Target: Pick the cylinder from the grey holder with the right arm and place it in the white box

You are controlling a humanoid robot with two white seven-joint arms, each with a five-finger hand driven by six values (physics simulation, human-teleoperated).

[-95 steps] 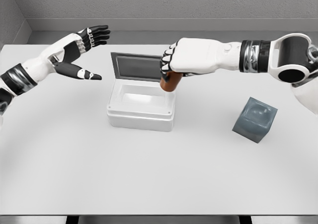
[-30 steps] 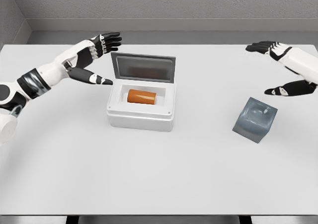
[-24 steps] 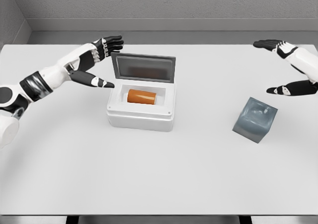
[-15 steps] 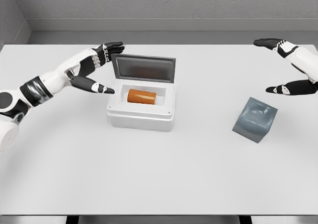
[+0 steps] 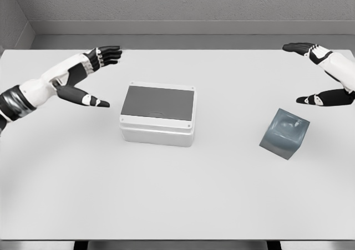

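The white box [image 5: 157,130] stands at the table's middle with its grey lid [image 5: 158,102] lying flat and shut on top. The orange cylinder is hidden inside it. The grey holder [image 5: 284,133] sits tilted on the table to the right, with nothing in it. My right hand [image 5: 310,72] hovers open at the far right edge, above and beyond the holder. My left hand [image 5: 94,75] is open to the left of the box, fingers spread, apart from it.
The white table [image 5: 177,194] stretches wide in front of the box and holder. A grey wall runs along the table's far edge.
The box lid has dropped from upright to shut, covering the orange cylinder. My left hand has drawn back leftward from the lid. My right hand has stayed almost still.
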